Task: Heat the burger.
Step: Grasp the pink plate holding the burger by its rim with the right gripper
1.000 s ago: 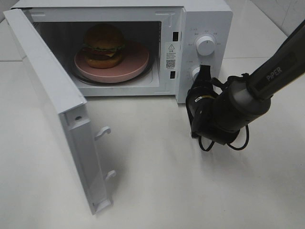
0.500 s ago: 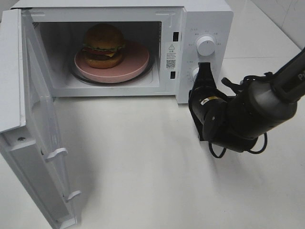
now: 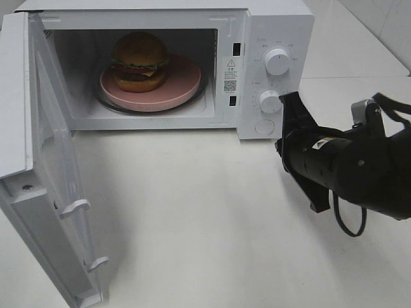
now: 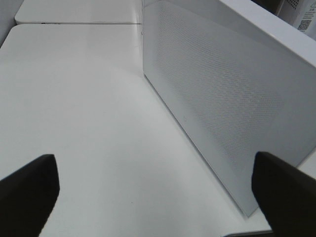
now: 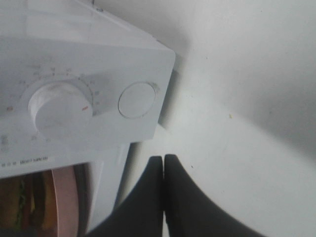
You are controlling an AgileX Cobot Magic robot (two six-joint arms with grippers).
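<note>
– Right tool is hanging pinched shut by the microwave; left tool is gaping empty beside its open door.
– And the burger?
– Sitting inside on the plate; you're probably needing to shut that door.

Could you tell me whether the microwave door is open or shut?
Open: the door stands swung out, leaving the burger inside exposed.

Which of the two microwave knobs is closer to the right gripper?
The lower knob, above the round button. The right gripper is beside it; the upper knob sits farther up.
</note>
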